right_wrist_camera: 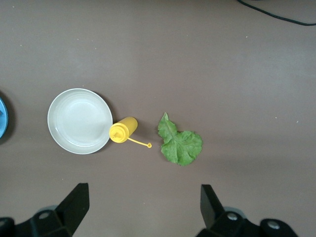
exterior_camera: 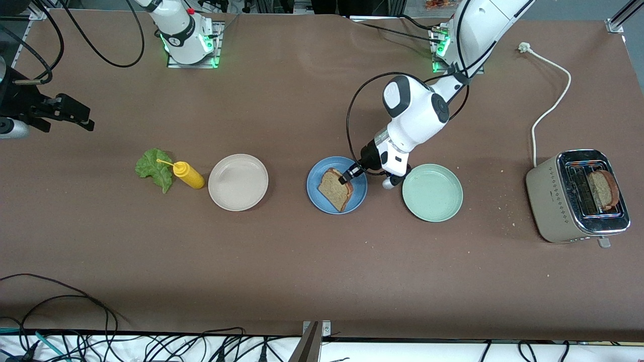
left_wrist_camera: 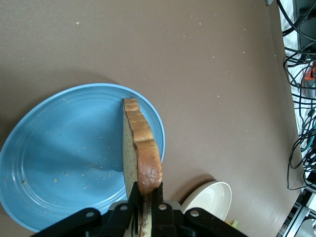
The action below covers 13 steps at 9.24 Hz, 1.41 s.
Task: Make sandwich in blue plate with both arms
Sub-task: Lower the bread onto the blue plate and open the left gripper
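Note:
A slice of brown toast [exterior_camera: 334,190] is held tilted above the blue plate [exterior_camera: 315,176], which sits mid-table. My left gripper [exterior_camera: 347,176] is shut on the slice's crust edge. In the left wrist view the toast [left_wrist_camera: 140,143] runs edge-on from the left gripper [left_wrist_camera: 146,195] out over the blue plate [left_wrist_camera: 64,148]. A green lettuce leaf [exterior_camera: 155,168] lies on the table toward the right arm's end. My right gripper [exterior_camera: 80,116] waits open and empty high above that end. Its wrist view shows the right gripper [right_wrist_camera: 143,195] over bare table near the lettuce [right_wrist_camera: 180,143].
A yellow squeeze bottle [exterior_camera: 188,175] lies between the lettuce and a beige plate [exterior_camera: 238,182]. A pale green plate [exterior_camera: 431,192] sits beside the blue one, toward the left arm's end. A toaster [exterior_camera: 578,196] there holds another toast slice [exterior_camera: 602,190], and its white cable [exterior_camera: 551,103] trails across the table.

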Motion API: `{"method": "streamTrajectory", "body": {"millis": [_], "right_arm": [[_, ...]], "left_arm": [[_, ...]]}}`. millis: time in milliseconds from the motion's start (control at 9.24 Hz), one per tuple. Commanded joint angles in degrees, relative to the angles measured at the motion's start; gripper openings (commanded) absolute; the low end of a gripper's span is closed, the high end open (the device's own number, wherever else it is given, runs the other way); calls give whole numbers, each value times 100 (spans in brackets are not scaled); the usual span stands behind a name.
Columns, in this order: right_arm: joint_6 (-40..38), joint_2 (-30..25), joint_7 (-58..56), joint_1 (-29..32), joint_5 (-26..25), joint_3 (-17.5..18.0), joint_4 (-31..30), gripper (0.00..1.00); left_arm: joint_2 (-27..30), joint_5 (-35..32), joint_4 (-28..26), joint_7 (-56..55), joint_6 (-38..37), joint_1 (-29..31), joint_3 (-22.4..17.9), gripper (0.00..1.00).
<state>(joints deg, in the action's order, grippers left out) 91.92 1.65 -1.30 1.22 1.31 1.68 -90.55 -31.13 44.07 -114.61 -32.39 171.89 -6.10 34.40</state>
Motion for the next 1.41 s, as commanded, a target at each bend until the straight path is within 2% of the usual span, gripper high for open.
{"method": "streamTrajectory", "body": {"millis": [0,108,325,541,649,758,1299], "right_arm": [[-87,-6,59,-8,10,25,46,100],[-96,55,24,-8,-8,34,46,100],[-367,195,15,-78,-70,43,46,100],[-368,231,24,-78,-61,34,46,100],[-377,248,15,-78,-61,34,37,100],[-455,257,33,-78,-61,34,37,100],[-378,555,-29,-61,-25,25,90,100]], "left_arm": [[-7,146,26,233,55,-66,-74,52],[-7,146,26,329,55,-66,-74,65],[1,137,17,339,11,-66,-117,69],[54,-248,-96,339,-102,-23,-153,71],[98,-406,-106,339,-269,-22,-223,75],[176,-930,-114,330,-636,-22,-363,95],[449,-2146,-9,147,-2421,13,-996,100]]}}
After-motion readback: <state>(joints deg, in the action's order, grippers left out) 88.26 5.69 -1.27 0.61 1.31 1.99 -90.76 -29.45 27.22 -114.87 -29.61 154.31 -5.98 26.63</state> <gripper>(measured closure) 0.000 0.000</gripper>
